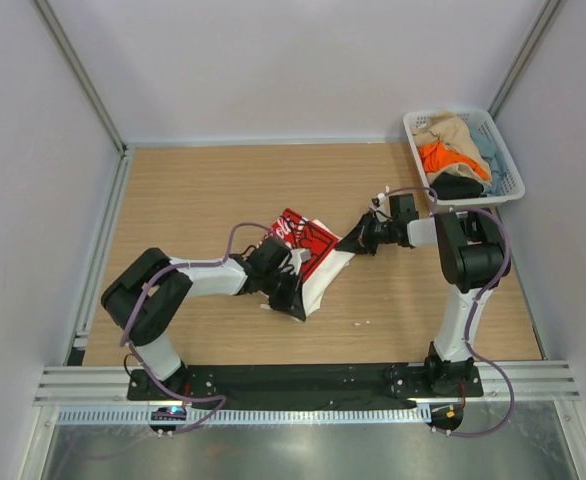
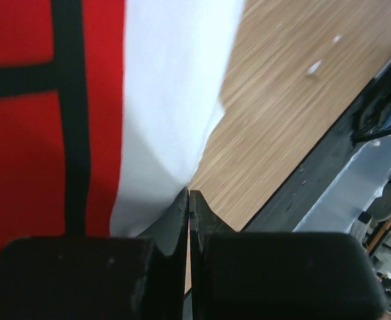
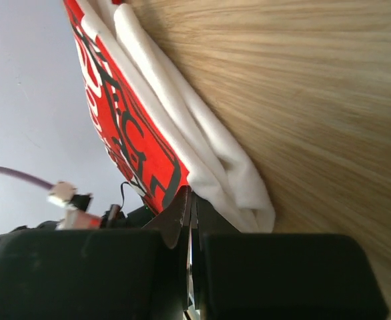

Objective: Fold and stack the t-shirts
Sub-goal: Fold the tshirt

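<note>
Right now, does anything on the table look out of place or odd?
Only a few small white specks on the bare wood of the table, near the white t-shirt. I cannot tell what they are. Nothing else stands out.

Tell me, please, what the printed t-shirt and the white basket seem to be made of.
The printed t-shirt looks like soft matte cloth, perhaps cotton: it drapes and rolls into rounded folds. The white basket looks like rigid moulded plastic, smooth, with an open lattice wall.
</note>
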You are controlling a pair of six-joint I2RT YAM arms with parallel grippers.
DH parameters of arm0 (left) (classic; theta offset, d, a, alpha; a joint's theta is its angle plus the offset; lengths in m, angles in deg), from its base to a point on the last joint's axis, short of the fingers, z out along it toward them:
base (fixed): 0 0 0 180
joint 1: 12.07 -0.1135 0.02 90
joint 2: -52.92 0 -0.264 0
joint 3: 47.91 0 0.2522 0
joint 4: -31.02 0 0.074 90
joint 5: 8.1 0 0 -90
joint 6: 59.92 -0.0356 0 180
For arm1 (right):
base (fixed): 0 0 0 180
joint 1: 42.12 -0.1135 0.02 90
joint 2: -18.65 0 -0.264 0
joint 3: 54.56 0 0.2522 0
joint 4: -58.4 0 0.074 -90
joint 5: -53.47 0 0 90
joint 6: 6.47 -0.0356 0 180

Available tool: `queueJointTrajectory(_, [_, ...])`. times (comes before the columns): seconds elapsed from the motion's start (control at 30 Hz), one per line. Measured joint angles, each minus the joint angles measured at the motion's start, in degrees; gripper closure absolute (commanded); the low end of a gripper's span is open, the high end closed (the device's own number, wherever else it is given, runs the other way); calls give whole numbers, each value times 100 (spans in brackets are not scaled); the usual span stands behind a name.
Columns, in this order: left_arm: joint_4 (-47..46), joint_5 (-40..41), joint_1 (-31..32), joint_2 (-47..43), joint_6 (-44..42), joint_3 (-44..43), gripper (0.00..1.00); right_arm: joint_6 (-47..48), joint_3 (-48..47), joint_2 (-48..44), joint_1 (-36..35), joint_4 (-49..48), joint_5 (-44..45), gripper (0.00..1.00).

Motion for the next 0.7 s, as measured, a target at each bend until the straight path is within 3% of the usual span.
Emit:
queueJointTrajectory(0.2, [-245,-52,0,-210,188,640,99,28,-120,269,107,55,-81,98])
queueJointTrajectory(0.4, [31,138,-199,-1176,258,544,98,317,-581,306,116,577,116,98])
queueJointTrajectory(0.7, [-592,-247,-1884,-1198,586,79,100,184,-1366,234,-382,1040,463,97])
